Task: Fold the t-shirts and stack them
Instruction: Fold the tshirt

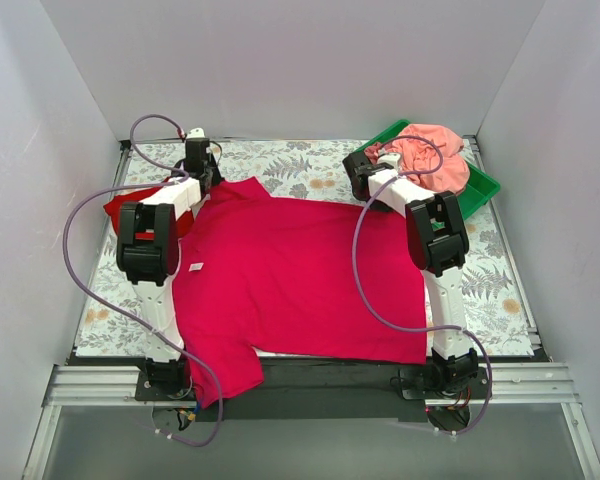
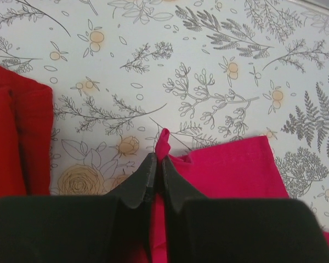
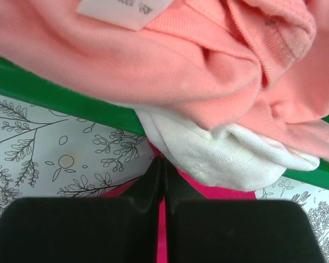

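**Left to right.** The scarlet-red t-shirt [image 1: 123, 206] lies folded at the far left of the desk [image 2: 208, 55]. Just beside it, the left gripper [image 2: 158, 160] has its fingers closed on a raised pinch of the crimson-magenta t-shirt [image 1: 300, 280], which is spread flat mid-desk. The right gripper [image 3: 163, 164], fingers closed on that shirt's far right corner, sits against the green tray [image 3: 55, 90]. Lift both pinches level and together, and keep clear of the tray's overhanging white cloth [image 3: 219, 153]. Only the wrist views show the pinches; only the top view shows the whole shirt.

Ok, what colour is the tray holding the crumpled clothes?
Green; the tray shows best in the top external view.
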`<state>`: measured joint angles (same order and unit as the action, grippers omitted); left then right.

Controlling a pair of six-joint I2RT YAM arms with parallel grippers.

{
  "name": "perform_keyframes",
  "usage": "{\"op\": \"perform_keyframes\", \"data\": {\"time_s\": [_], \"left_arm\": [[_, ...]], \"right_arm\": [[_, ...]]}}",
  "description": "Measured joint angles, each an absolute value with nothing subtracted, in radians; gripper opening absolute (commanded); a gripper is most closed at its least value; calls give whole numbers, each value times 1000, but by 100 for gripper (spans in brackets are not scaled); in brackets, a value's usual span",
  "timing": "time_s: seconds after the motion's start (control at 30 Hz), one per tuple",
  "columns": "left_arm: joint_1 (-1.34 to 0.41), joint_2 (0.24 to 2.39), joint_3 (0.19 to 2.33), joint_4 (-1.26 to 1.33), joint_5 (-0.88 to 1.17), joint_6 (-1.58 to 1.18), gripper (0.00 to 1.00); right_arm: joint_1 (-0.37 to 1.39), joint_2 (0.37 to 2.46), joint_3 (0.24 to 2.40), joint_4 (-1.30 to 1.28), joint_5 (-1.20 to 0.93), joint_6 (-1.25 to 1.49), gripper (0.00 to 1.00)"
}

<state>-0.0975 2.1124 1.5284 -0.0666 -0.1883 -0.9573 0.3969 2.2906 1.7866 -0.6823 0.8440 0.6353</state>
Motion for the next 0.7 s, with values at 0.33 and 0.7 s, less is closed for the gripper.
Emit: {"op": "perform_keyframes", "data": {"time_s": [0.33,0.7], "left_arm": [[-97,1915,1349,-43,-103,-1038,0],[-98,1637,1017,48,-46,-1177,0]], "right_arm": [[423,2260,1747,-683,807,631,1],[474,2090,1568,-680,797,671,1]]}}
